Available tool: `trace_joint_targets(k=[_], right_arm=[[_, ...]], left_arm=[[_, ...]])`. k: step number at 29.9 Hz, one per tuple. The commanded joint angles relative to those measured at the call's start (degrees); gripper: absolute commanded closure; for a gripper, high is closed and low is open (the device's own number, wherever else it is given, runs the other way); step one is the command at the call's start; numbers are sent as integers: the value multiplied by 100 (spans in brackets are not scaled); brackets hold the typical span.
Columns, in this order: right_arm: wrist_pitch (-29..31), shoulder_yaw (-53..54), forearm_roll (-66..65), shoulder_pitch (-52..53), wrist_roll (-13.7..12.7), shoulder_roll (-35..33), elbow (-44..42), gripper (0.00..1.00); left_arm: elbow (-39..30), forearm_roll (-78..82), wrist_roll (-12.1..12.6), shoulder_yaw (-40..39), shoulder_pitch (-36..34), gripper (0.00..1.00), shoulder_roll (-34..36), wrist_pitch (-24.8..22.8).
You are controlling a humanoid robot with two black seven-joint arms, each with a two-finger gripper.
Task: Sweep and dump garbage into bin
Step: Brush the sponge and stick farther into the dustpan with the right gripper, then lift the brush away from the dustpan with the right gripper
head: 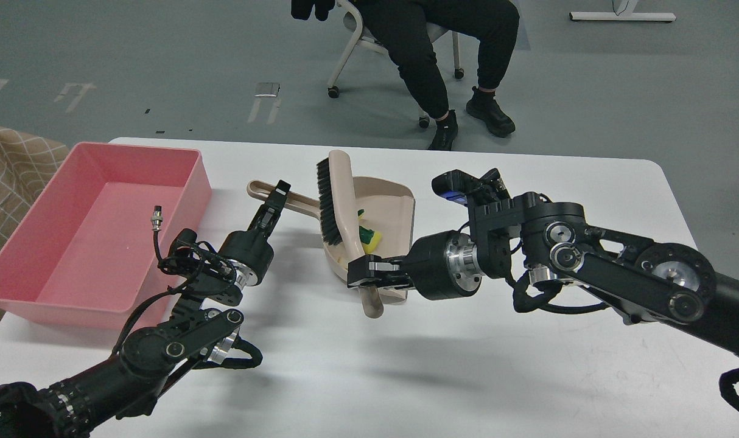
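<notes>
The beige dustpan (391,207) lies on the white table (528,377) at mid-centre. My left gripper (278,198) is shut on the dustpan handle (296,202). My right gripper (364,275) is shut on the handle of a beige brush (339,210) with black bristles; the brush stands over the pan's left side, bristles facing left. The yellow sponge chunk with a green face (369,237) lies inside the pan, right of the brush. The bread slice is hidden. The pink bin (95,225) stands at the left of the table and looks empty inside.
A seated person (442,55) on a wheeled chair is beyond the table's far edge. A checked beige cloth (7,176) lies left of the bin. A cable plug (157,219) on my left arm sticks up in front of the bin.
</notes>
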Motion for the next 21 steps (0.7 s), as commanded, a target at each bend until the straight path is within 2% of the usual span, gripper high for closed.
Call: trace_joint_targets(k=[1, 10, 21], right_arm=[[0, 36, 2, 11, 0, -177, 101, 100], [0, 273, 133, 55, 0, -757, 154, 100], [0, 422, 458, -15, 0, -1793, 453, 100]], left_arm=[[0, 9, 0, -24, 4, 100, -8, 1], [-9, -26, 9, -50, -13, 100, 10, 1], [-193, -281, 0, -59, -13, 100, 141, 1]])
